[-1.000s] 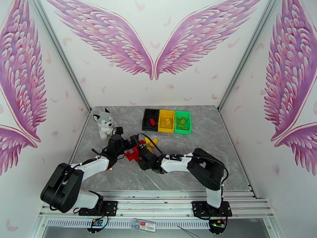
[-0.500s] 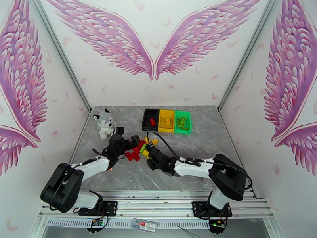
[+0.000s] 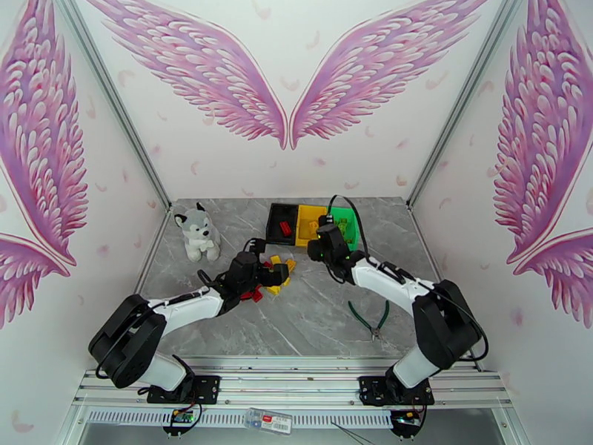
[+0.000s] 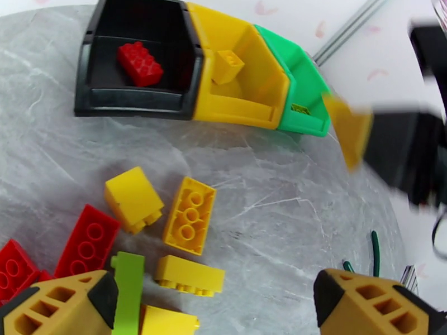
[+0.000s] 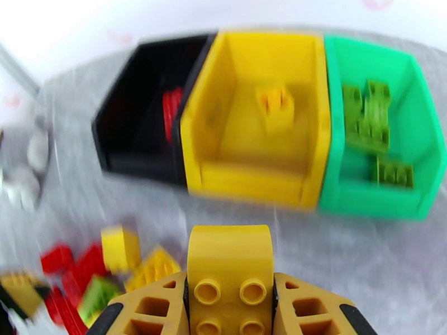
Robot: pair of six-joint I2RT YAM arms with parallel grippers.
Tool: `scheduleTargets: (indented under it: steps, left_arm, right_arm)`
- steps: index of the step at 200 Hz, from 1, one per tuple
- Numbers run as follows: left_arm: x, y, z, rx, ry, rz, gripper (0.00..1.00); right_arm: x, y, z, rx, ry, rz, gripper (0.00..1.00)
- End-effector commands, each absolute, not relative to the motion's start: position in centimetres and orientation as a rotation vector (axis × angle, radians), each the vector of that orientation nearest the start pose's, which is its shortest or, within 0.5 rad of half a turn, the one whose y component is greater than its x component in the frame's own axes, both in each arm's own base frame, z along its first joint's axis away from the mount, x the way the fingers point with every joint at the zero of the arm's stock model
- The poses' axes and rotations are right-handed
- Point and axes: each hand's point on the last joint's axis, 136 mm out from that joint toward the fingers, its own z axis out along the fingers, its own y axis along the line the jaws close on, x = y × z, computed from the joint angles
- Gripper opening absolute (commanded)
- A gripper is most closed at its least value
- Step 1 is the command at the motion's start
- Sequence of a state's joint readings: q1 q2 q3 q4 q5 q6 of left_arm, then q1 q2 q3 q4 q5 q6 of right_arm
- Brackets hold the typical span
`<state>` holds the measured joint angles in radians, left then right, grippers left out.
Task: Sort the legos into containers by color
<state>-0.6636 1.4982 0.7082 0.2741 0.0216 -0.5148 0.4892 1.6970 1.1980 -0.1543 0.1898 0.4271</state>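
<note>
We are holding a yellow brick (image 5: 230, 274) clenched in our right jaws, near the yellow bin (image 5: 254, 182), its colour match. Our left jaws are hanging released above the loose legos (image 4: 190, 216) on the counter (image 4: 279, 180), ready to pick.

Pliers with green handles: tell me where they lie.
In the top view the green-handled pliers lie on the grey table, right of centre, nearer the front edge than the brick pile.

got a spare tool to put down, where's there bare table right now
Bare marble lies between the lego pile and the pliers, and from the green bin to the right edge of the table. A smaller gap separates the husky toy from the black bin. Crowded: around the pile.
</note>
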Motion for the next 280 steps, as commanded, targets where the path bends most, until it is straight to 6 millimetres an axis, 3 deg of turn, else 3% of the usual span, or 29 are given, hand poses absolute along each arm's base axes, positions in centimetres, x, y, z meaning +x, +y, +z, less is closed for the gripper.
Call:
scheduleTargets:
  steps: [1, 21, 47, 67, 86, 127, 158, 243, 280]
  left_arm:
    - [33.7, -27.1, 13.4, 0.252, 2.146, -0.617, 0.97]
    - [33.2, -27.5, 14.1, 0.296, 2.121, -0.576, 0.97]
    - [32.7, -27.6, 15.0, 0.325, 2.086, -0.535, 0.98]
    - [32.6, -27.4, 15.3, 0.321, 2.071, -0.524, 0.99]
    - [32.7, -27.1, 15.4, 0.311, 2.069, -0.512, 0.99]
    - [33.1, -26.3, 15.4, 0.278, 2.066, -0.490, 0.99]
    - [33.6, -25.0, 15.4, 0.218, 2.070, -0.496, 0.99]
    - [36.2, -18.4, 12.6, -0.149, 2.114, -0.673, 0.99]
    - [36.8, -17.1, 11.3, -0.238, 2.129, -0.726, 0.99]
  right_arm:
    - [47.9, 19.7, 15.6, 0.093, 2.292, 0.287, 0.26]
    - [51.0, 19.0, 15.4, 0.124, 2.318, 0.247, 0.29]
    - [54.2, 19.1, 15.2, 0.105, 2.342, 0.218, 0.51]
    - [55.0, 19.6, 15.7, 0.051, 2.344, 0.212, 0.63]
    - [54.5, 19.7, 16.6, 0.031, 2.334, 0.232, 0.66]
    - [50.4, 20.4, 18.9, -0.004, 2.256, 0.344, 0.71]
    - [46.1, 21.8, 19.2, -0.080, 2.219, 0.405, 0.75]
    - [33.7, 29.2, 12.6, -0.438, 2.251, 0.531, 0.77]
    - [29.1, 31.8, 8.8, -0.599, 2.279, 0.561, 0.81]
